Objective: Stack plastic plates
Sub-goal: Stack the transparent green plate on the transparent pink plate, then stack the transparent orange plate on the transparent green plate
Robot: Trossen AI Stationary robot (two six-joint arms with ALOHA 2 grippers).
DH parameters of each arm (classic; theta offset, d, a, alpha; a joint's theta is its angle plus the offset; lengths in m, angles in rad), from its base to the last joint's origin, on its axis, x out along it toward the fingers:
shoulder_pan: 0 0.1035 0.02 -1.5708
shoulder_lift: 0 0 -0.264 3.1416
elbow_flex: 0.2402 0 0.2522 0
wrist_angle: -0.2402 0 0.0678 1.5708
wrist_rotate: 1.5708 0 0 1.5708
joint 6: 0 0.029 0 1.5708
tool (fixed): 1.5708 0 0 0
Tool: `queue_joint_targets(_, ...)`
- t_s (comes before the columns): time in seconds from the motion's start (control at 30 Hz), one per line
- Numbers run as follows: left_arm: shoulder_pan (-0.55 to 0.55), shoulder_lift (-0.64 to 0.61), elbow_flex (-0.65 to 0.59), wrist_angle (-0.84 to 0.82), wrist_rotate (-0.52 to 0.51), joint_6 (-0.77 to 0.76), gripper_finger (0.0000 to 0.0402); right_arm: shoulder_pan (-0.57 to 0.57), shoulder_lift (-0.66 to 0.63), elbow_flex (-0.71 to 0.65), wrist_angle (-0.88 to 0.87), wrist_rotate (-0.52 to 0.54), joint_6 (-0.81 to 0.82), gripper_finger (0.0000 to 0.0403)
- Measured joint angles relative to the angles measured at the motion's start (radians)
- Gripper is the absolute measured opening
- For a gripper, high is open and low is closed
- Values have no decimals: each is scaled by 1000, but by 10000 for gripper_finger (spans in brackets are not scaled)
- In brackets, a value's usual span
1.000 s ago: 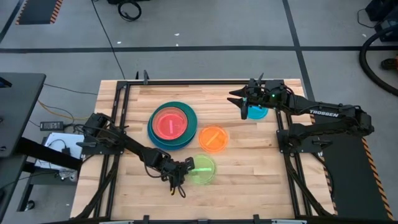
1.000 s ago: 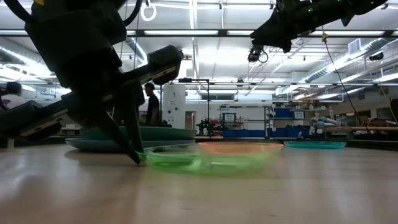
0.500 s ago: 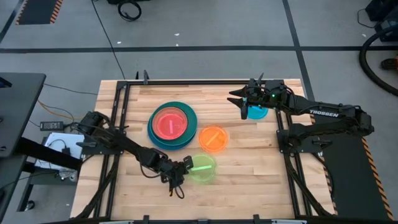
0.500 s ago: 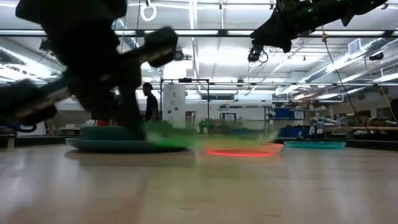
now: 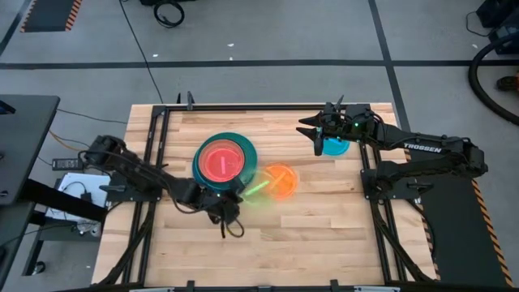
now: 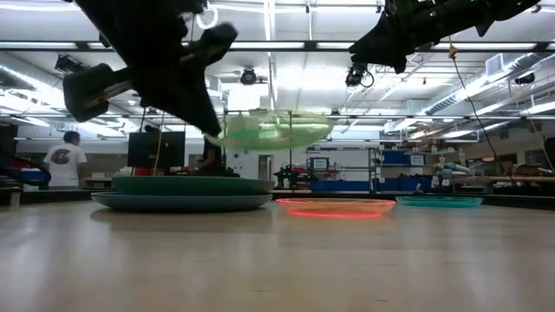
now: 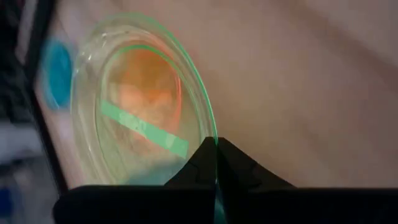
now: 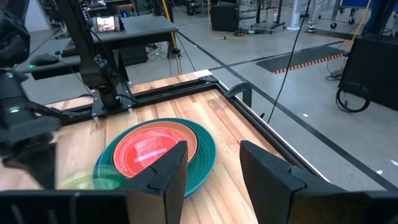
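Left jaws pinching neon green plate rim, low view shows it airborne, right jaws parted, empty

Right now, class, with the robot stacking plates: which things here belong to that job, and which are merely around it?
Belong to the job:
left gripper, shut on the lifted translucent neon green plate
translucent orange plate
pink plate atop the large teal plates
small cyan plate
right gripper, open, waiting

Merely around:
wooden table
person in the room behind
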State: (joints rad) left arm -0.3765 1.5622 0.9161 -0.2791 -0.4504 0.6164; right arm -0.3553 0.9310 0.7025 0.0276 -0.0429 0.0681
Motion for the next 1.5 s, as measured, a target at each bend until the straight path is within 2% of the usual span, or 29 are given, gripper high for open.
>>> queue_joint_targets(0.2, 89, -9, 0, -148, -5, -213, 10, 0, 0, 0, 0, 0, 0, 158)
queue_joint_targets(0.37, 139, -8, 0, -195, -45, -385, 10, 0, 0, 0, -1, 0, 0, 158)
queue_joint_targets(0.5, 152, -8, 0, -227, -91, -518, 11, 0, 0, 0, -1, 0, 0, 158)
queue_joint_targets(0.73, 154, -8, 0, -407, -90, -803, 11, 0, 0, 0, -1, 0, 0, 158)
queue_joint_targets(0.87, 153, -8, 0, -477, -71, -896, 12, 0, 0, 0, -1, 0, 0, 158)
queue_joint_targets(1.0, 141, -8, 0, -475, -68, -915, 40, 0, 0, 0, 0, 0, 3, 158)
queue_joint_targets(1.2, 138, -8, 0, -440, -67, -901, 130, 0, 0, 0, 0, 0, 2, 158)
queue_joint_targets(1.33, 137, -8, 0, -301, -67, -806, 173, 0, 0, 0, 0, 0, 1, 158)
queue_joint_targets(1.5, 137, 7, 0, -123, -67, -649, 191, 0, 0, 0, 0, 0, 1, 158)
